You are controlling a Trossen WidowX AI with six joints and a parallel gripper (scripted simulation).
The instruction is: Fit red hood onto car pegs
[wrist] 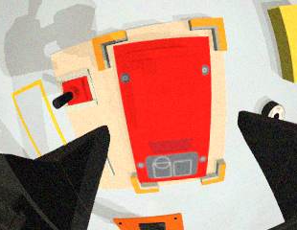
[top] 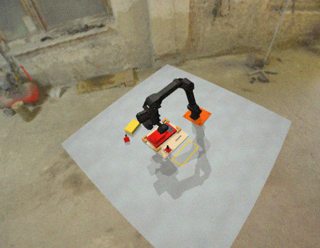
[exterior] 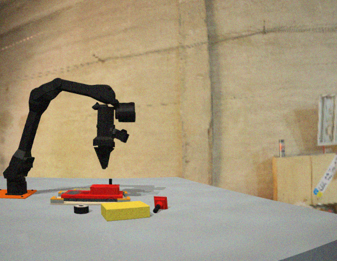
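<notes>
While the wrist view cuts both fingers off at the frame's lower edge, so their tips alone show as dark wedges left and right, the gripper [exterior: 103, 165] plainly stands spread wide with nothing between the jaws. From the side its two fingers overlap into a single point, so the gap cannot be read there. It hangs well above the hood [exterior: 92, 192], apart from it.

Directly below the hand, the hood [wrist: 164, 109] covers the chassis almost wholly; only a grey strip of the car [wrist: 171, 167] peeps out at the edge nearest the arm's base. The engine block is hidden under the shell. Small grey dots show at the hood's corners, but whether each is a peg seated in a hole is too small to tell. From the side the hood looks level: a flat red skirt with a raised, flat-roofed box towards the end away from the arm's base.

Orange corner brackets of the jig [wrist: 109, 44] frame the hood on a pale board [wrist: 72, 64]. On that board, left of the hand in the wrist view, stands a small red block with a black pin [wrist: 75, 92]. Right of the hand lies a yellow block [exterior: 125, 210], cut off by the wrist frame, with a black ring [exterior: 81, 209] beside it and another red pinned piece [exterior: 159, 203] beyond. A yellow outlined rectangle [top: 185, 153] lies on the table [top: 235, 149] past the board.
</notes>
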